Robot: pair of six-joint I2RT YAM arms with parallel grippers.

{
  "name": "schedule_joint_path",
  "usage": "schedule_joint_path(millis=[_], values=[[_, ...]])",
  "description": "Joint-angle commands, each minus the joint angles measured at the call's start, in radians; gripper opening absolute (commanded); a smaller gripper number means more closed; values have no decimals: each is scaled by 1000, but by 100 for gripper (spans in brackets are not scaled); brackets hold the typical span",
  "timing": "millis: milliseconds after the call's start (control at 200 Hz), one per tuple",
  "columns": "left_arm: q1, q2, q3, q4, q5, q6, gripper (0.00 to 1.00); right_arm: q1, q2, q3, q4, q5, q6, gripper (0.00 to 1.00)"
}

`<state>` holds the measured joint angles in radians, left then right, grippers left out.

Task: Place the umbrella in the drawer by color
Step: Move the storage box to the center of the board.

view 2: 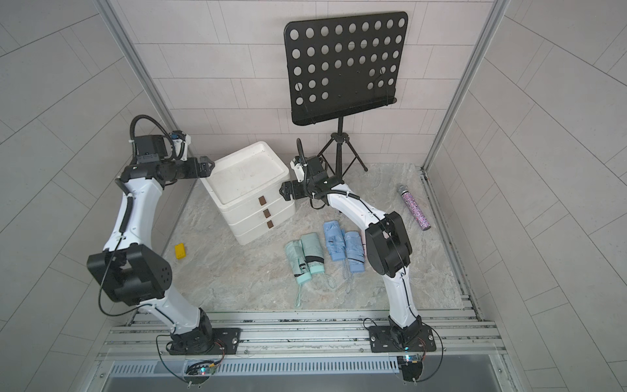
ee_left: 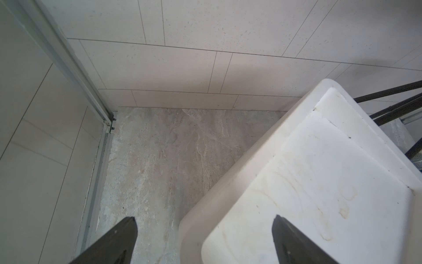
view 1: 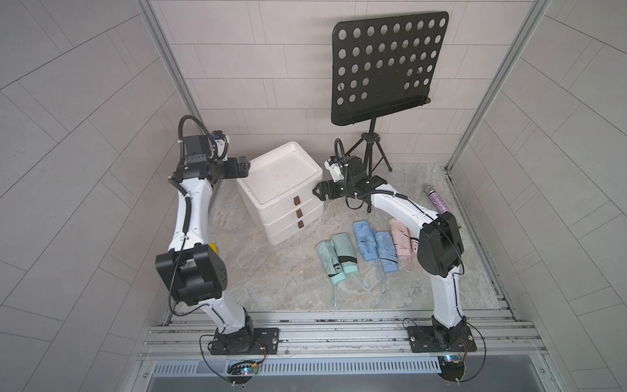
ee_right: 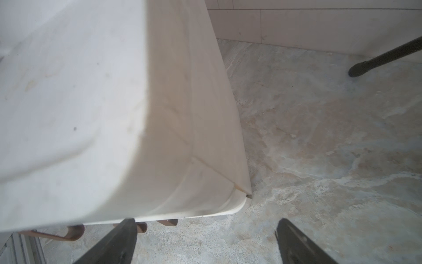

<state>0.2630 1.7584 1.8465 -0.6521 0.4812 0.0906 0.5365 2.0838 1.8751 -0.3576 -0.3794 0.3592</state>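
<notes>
**A:** Where are the umbrellas right now?

**B:** All on the worktop [view 1: 271, 281], none in a drawer. There's a mint-green pair [view 1: 336, 258], a blue pair [view 1: 375, 246] just beside it, and pink umbrellas [view 1: 402, 241] partly hidden behind the right arm. They lie grouped by colour with their handles toward the robot's base, and I'd guess that's to match three colours to three drawers

**A:** And the drawers?

**B:** The white drawer unit [view 1: 281, 176] stands just beyond them. All three fronts are shut, and the brown pull tabs [view 1: 299, 213] face the umbrellas

**A:** What about the grippers?

**B:** They flank the unit near its top. The left gripper [view 1: 245, 166] is at the left corner, spread wide and empty, with one finger over the recessed top and the other over bare worktop. The right gripper [view 1: 317, 191] sits by the right side, also spread and holding nothing

**A:** Why there?

**B:** My guess is that a drawer must be opened first, so one arm may brace the light unit while the other pulls a tab

**A:** Any clutter?

**B:** A music stand [view 1: 386, 68], a glitter microphone [view 1: 439, 202] and a yellow block [view 2: 180, 251], all apart from the umbrellas
</notes>
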Motion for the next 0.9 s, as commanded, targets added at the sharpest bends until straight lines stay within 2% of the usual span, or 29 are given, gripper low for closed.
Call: schedule_joint_path(millis=[0, 160, 265, 365, 896], values=[[15, 118, 154, -23, 114, 30, 100, 6, 14, 41, -30, -24, -6, 98], [20, 250, 304, -82, 239, 29, 100, 12, 5, 34, -40, -23, -6, 98], [7, 269, 313, -132, 284, 63, 96, 21, 2, 31, -41, -26, -5, 98], [-6, 246, 267, -158, 299, 112, 92, 29, 4, 27, -37, -31, 1, 99], [-7, -2, -46, -194, 323, 221, 89, 37, -4, 46, -73, -54, -40, 99]])
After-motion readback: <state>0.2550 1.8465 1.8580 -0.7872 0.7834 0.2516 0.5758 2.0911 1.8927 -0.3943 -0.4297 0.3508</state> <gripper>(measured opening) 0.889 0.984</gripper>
